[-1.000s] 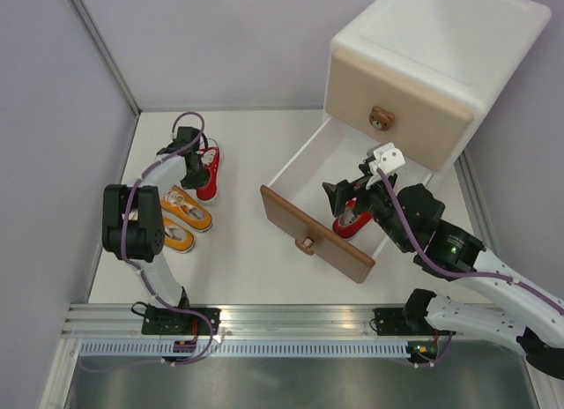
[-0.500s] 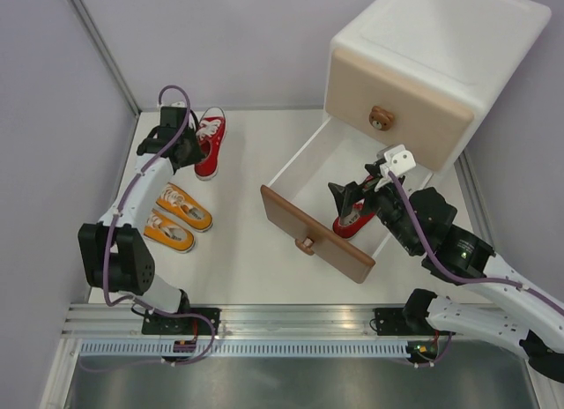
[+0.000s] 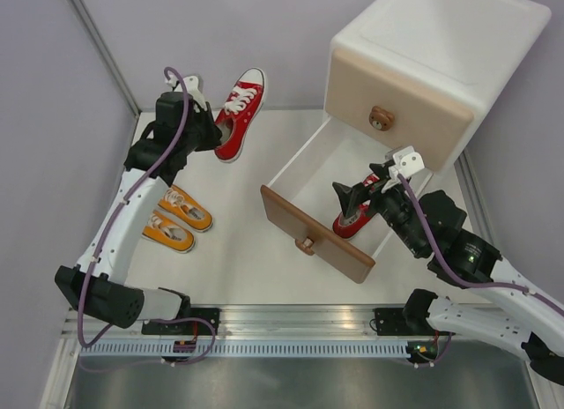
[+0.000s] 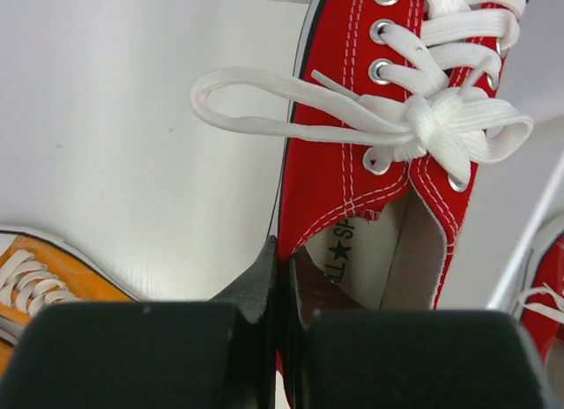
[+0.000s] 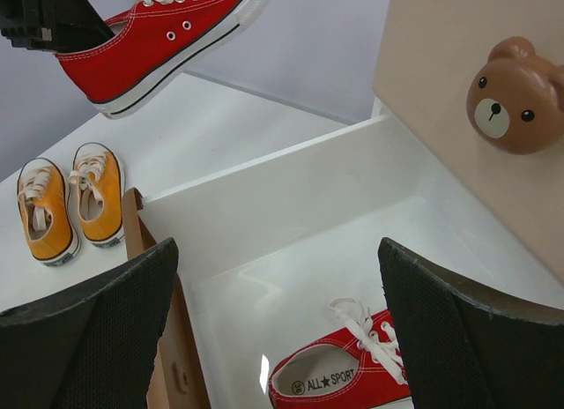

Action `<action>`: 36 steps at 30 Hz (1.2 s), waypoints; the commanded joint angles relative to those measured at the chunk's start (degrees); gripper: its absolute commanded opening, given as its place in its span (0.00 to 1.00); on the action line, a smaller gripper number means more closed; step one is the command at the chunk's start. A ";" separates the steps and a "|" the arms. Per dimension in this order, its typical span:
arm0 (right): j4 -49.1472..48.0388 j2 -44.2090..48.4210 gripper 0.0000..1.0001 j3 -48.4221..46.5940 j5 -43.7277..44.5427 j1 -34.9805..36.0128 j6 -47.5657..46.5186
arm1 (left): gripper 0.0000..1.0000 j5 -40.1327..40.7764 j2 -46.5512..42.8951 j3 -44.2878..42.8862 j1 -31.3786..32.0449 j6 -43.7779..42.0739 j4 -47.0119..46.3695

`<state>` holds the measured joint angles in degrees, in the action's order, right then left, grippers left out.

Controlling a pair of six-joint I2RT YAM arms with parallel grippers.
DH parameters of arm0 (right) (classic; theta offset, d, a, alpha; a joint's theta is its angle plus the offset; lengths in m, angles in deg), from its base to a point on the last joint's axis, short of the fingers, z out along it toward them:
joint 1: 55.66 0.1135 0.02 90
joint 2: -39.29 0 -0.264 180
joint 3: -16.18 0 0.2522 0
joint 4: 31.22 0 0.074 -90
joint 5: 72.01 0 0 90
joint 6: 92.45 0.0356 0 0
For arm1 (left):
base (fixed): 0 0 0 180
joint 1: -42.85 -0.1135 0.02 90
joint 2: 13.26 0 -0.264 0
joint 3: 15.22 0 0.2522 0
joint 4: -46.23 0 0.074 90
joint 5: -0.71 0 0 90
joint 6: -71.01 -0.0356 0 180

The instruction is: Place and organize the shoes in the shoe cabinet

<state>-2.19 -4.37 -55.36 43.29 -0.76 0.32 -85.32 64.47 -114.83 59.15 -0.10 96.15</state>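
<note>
Red canvas sneaker with white laces (image 3: 240, 114) hangs in air at eleven o'clock, its heel rim pinched tight in my left fingers (image 4: 256, 286). My right fingers (image 5: 97, 338) stand wide and empty. I should carry it level and lower it beside the red twin sneaker (image 3: 355, 222) in the brown-fronted white drawer (image 3: 317, 241).

White laces (image 4: 397, 118) on red sneakers (image 3: 240, 116) and orange sneakers (image 3: 181, 208); white cabinet (image 3: 441, 30), beige drawer (image 3: 397, 96), brown drawer (image 3: 317, 233).

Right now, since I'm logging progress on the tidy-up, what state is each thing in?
held red shoe: pinched at its collar, off the table.
other red shoe: lying in the lower drawer.
orange shoes: side by side on the table.
lower drawer: pulled open.
upper drawer: shut.
left gripper: shut on held red shoe.
right gripper: open, over lower drawer.
</note>
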 commanded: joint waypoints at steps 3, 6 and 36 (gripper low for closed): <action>-2.08 3.31 0.98 0.29 1.59 -0.14 -2.15 | 0.02 -5.98 -3.55 -4.68 6.46 -4.47 -4.43; -2.52 4.80 0.98 0.74 2.30 -0.14 -2.24 | 0.02 -6.60 -3.82 -4.77 10.24 -7.81 -4.35; -3.05 11.67 0.98 2.76 6.17 -0.14 -5.05 | 0.02 -11.96 14.90 -16.11 28.35 -17.49 -3.12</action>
<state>-3.50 7.61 -53.11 48.07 -0.79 -3.38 -95.70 79.49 -126.17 87.06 -16.07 97.70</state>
